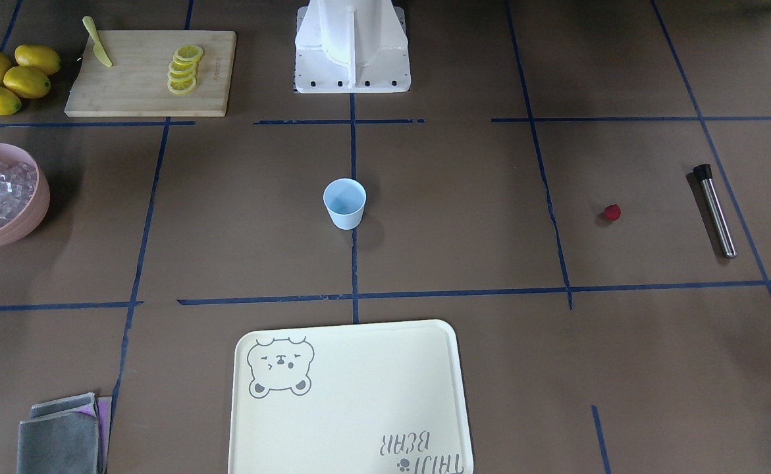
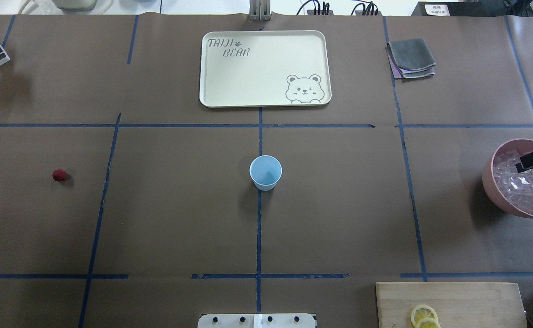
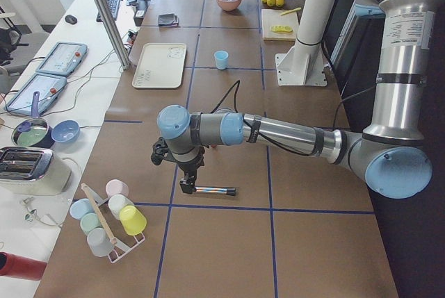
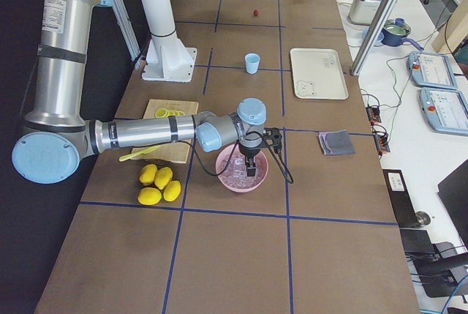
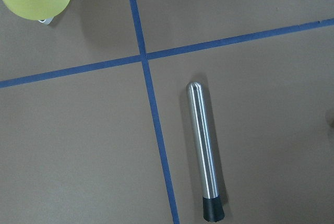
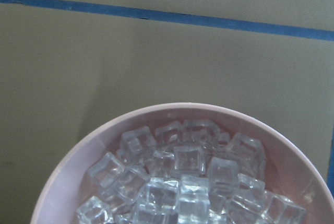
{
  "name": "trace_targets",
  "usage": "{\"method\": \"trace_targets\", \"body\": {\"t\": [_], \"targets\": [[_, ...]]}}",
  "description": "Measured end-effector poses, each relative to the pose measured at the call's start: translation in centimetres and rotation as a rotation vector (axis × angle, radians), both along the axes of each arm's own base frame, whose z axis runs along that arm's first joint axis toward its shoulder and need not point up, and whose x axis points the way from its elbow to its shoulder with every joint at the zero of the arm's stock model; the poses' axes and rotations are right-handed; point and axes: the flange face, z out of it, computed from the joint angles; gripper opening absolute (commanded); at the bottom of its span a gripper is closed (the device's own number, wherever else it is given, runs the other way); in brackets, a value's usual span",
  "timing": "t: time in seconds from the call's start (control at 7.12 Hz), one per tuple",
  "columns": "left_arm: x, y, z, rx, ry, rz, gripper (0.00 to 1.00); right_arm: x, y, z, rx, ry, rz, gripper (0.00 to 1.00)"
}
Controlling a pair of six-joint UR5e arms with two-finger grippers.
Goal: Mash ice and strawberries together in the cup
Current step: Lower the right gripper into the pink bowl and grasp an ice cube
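The pale blue cup stands upright and empty at the table's middle, also in the front-facing view. A dark red strawberry lies alone on the table far to the left. The ice fills a pink bowl at the right edge, close up in the right wrist view. My right gripper hangs just over the ice; only part of it shows, so I cannot tell its state. My left gripper hovers over a steel muddler; whether it is open or shut I cannot tell.
A cream bear tray lies beyond the cup, with folded grey cloths to its right. A cutting board carries lemon slices and a yellow knife, with whole lemons beside it. A rack of coloured cups stands near the muddler.
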Motion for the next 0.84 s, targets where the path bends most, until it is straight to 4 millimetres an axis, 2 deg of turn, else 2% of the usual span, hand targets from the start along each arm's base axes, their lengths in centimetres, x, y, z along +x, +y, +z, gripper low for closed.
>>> {"method": "trace_targets", "body": {"t": [0.14,0.28,0.7,0.84], "targets": [[-0.01,0.0,-0.03,0.0,0.0,-0.001,1.0,-0.77,-0.09,0.15,0.004,0.018,-0.003,0.84],[-0.02,0.0,-0.07,0.001,0.0,-0.001,1.0,-1.05,-0.12,0.28,0.005,0.026,-0.005,0.71],[-0.02,0.0,-0.06,0.0,0.0,-0.001,1.0,-1.14,-0.08,0.45,0.003,0.032,-0.004,0.11],[0.0,0.02,0.0,-0.001,0.0,-0.001,1.0,-1.12,-0.03,0.51,0.002,0.033,-0.003,0.03]]}}
